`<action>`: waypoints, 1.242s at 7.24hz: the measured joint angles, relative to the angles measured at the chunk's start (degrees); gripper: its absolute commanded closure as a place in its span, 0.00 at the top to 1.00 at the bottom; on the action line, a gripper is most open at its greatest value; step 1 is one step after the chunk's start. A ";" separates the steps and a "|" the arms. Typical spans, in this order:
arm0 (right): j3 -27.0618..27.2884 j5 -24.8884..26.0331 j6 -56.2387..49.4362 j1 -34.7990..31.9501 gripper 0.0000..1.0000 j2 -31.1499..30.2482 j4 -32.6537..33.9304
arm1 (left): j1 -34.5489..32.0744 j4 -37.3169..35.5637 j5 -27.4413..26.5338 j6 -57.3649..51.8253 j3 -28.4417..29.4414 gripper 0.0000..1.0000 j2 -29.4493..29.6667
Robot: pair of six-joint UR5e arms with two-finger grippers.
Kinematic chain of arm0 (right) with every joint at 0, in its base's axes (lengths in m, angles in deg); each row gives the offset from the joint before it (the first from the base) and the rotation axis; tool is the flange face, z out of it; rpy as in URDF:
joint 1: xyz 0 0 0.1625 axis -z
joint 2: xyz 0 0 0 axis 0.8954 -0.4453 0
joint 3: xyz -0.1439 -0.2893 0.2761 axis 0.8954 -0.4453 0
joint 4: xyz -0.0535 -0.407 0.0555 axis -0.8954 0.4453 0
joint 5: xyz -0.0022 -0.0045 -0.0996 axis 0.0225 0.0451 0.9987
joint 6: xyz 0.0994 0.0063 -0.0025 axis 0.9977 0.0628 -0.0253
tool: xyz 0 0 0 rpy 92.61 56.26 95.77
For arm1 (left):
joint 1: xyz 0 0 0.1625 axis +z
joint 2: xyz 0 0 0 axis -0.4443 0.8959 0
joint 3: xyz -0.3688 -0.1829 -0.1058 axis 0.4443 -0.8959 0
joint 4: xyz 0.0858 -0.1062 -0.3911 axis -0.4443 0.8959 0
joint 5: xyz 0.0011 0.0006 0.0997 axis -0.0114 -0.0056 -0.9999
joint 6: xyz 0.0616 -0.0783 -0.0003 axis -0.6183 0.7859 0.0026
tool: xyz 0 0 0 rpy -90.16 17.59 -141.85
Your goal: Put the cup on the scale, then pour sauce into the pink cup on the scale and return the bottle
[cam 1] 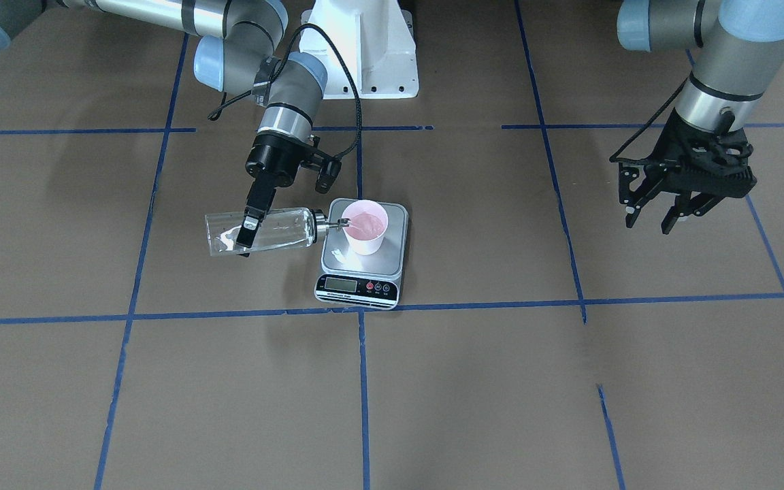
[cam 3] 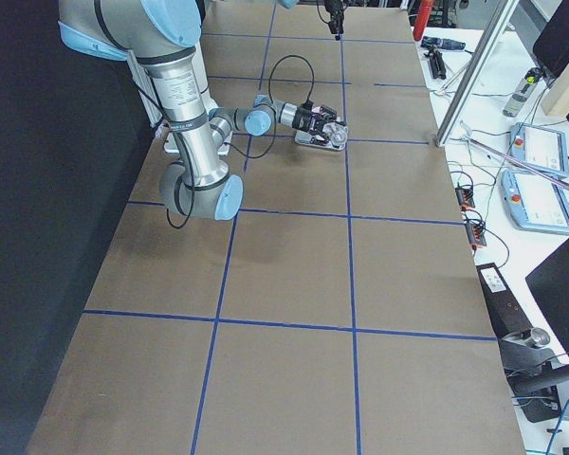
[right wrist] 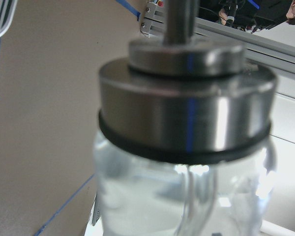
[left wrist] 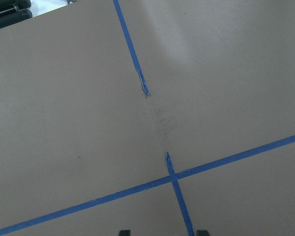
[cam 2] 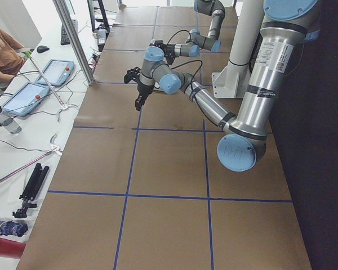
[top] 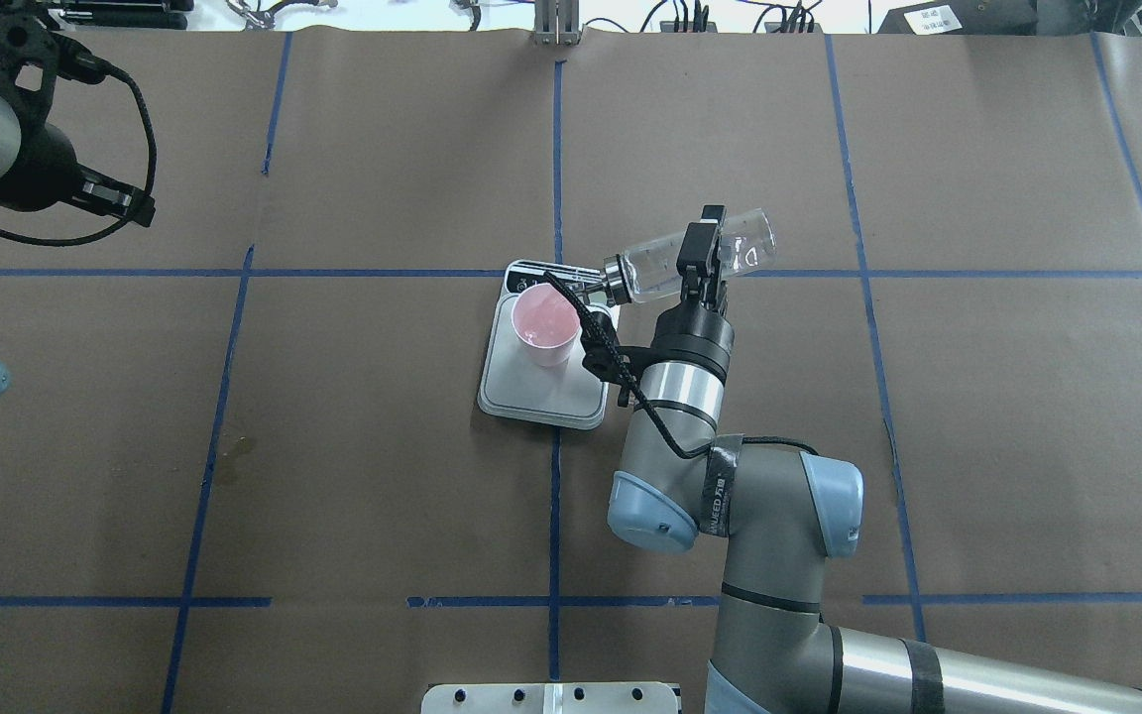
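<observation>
The pink cup (cam 1: 366, 228) stands on the scale (cam 1: 358, 286), toward its back half. My right gripper (cam 1: 248, 235) is shut on the clear glass bottle (cam 1: 283, 230), which lies almost level with its metal spout over the cup's rim. From overhead, the bottle (top: 655, 263) reaches from my right gripper (top: 705, 248) toward the cup (top: 544, 322) on the scale (top: 541, 397). The right wrist view shows the bottle's metal collar (right wrist: 187, 132) close up. The sauce is too clear to make out. My left gripper (cam 1: 654, 221) is open and empty, above bare table far from the scale.
The robot's white base (cam 1: 358, 47) stands behind the scale. Blue tape lines (cam 1: 363, 381) cross the brown table. A side bench with tablets (cam 2: 28, 95) and tools lies beyond the table's operator-side edge.
</observation>
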 measured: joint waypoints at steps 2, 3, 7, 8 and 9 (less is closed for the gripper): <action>2.06 0.36 -3.02 -0.18 0.00 -0.37 0.00 | 0.01 0.00 0.01 0.01 -0.04 0.55 0.00; 2.85 0.61 -4.16 -0.22 0.00 -0.63 0.00 | 0.01 0.00 0.01 0.01 -0.03 0.55 0.00; 3.73 1.55 -9.46 -0.29 0.00 -0.84 0.00 | 0.01 0.00 0.07 0.01 -0.07 0.55 0.00; 4.29 1.58 -10.51 -0.32 0.00 -0.87 0.00 | 0.01 -0.01 0.07 0.01 -0.08 0.55 -0.02; 4.68 1.59 -11.14 -0.33 0.00 -0.92 0.00 | 0.01 0.00 0.04 0.01 -0.07 0.55 -0.05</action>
